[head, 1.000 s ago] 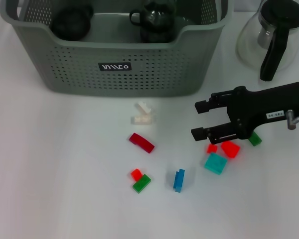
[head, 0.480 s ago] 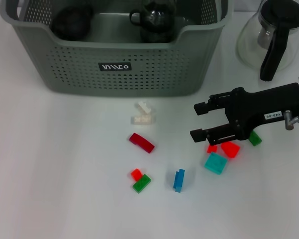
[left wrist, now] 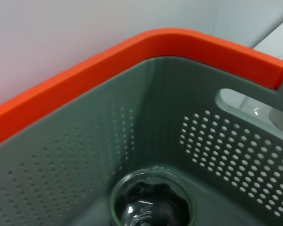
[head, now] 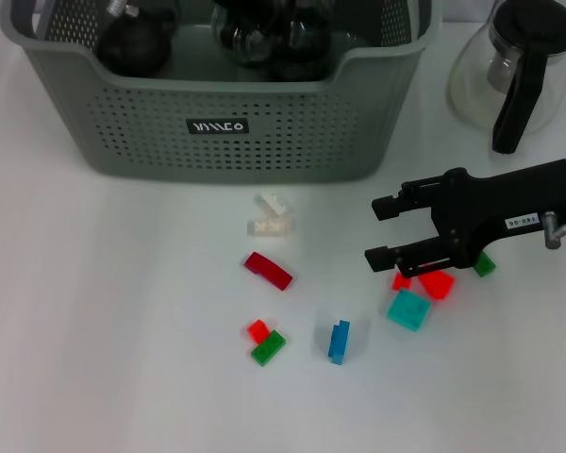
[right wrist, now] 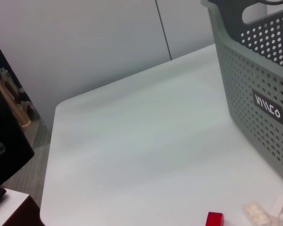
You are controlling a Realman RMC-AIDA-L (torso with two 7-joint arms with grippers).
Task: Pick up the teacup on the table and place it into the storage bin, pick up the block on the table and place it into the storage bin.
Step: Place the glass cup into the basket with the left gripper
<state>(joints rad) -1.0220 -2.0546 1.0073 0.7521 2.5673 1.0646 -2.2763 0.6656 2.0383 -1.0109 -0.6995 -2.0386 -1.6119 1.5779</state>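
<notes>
The grey-green storage bin (head: 217, 123) stands at the back of the table. A clear glass teacup (head: 245, 28) shows inside it among dark items; the left wrist view looks into the bin (left wrist: 217, 141) with the teacup's rim (left wrist: 153, 197) just below the camera. My left gripper itself is only partly visible. Several small blocks lie on the table: white (head: 271, 217), dark red (head: 268, 271), blue (head: 339, 341), teal (head: 408, 310) and red (head: 437, 283). My right gripper (head: 373, 231) is open and empty, low over the table just left of the red block.
A glass coffee pot (head: 519, 66) with a black handle stands at the back right. A red and green block pair (head: 264, 342) and a small green block (head: 484, 264) lie on the table. The right wrist view shows the bin (right wrist: 259, 84) and the table's far edge (right wrist: 56, 108).
The glass teacup has come into view inside the bin, in front of the dark items. My right gripper has stayed in place, still open.
</notes>
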